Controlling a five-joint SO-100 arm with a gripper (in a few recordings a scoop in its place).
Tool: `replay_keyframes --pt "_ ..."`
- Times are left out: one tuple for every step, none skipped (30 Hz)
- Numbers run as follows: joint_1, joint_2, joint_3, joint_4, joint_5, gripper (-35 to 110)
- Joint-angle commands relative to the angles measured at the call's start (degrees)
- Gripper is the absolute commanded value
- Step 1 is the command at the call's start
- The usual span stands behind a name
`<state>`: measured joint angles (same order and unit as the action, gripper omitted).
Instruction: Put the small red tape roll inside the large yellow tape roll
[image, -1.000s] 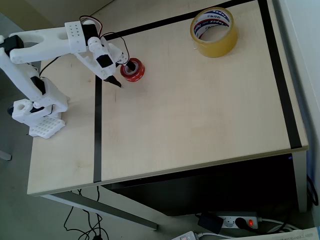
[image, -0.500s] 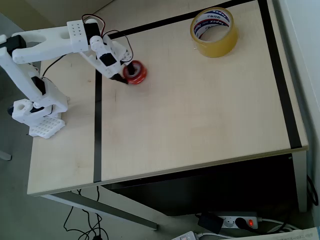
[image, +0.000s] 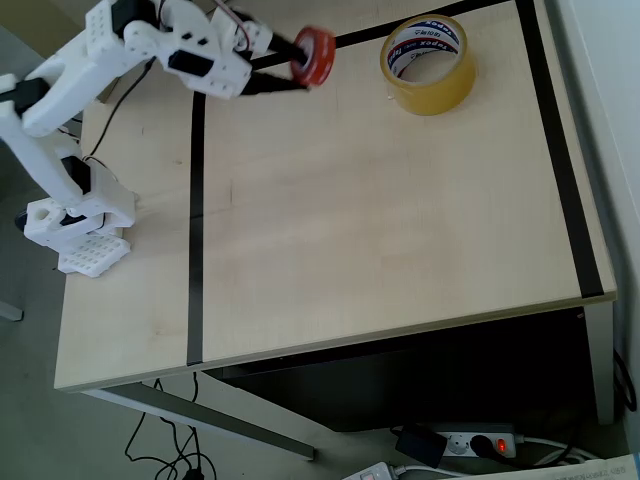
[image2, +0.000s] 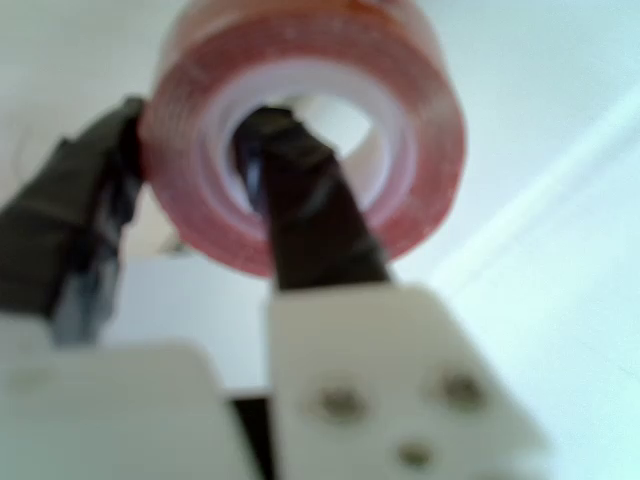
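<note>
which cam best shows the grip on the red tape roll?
Wrist view: the small red tape roll looms close, one gripper finger through its core, one outside. The overhead view shows it small, held off the table.

**White printed arm, dark fingers**

The arm (image: 70, 80) is built from white plastic segments, blocky and angular in the overhead view. Its base (image: 75, 225) is white too, with a flat perforated foot plate showing a grid of small holes. Black servo blocks sit at the joints, and one flat white panel near the wrist carries rows of small dots. Thin black and red cables loop along the upper segments and down towards the base. The fingers (image2: 300, 215) are dark, nearly black, long and tapering; in the wrist view one is mounted in a white bracket (image2: 400, 390) with three round screw recesses, though this close view is blurred.
</note>
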<state>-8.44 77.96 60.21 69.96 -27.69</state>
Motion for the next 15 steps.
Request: replay_keyframes --pt "-1.32 -4.66 -18.72 1.05 -1.67 0" --pt "-1.58 -7.47 -22.41 1.05 -1.67 0" --pt "-1.76 -10.55 -26.54 1.41 -1.67 0" --pt "-2.02 -14.06 -31.55 2.2 -1.67 0" --pt "-2.2 -18.28 -37.88 3.69 -1.67 0" --pt "-2.46 -23.29 -45.53 5.54 -1.67 0" --pt "-2.72 -29.0 -54.67 7.47 -1.85 0" --pt "-2.99 -34.63 -63.28 8.53 -2.02 0" --pt "-3.25 -38.94 -69.26 8.7 -2.02 0" --pt "-3.52 -40.78 -71.1 8.44 -2.02 0" --pt "-3.78 -41.31 -70.14 7.56 -2.02 0" --pt "-4.04 -41.84 -69.52 6.86 -2.02 0" --pt "-4.22 -42.71 -69.52 6.24 -2.02 0" --pt "-4.31 -43.51 -69.52 5.36 -1.85 0" --pt "-4.57 -44.12 -69.61 4.57 -1.76 0"
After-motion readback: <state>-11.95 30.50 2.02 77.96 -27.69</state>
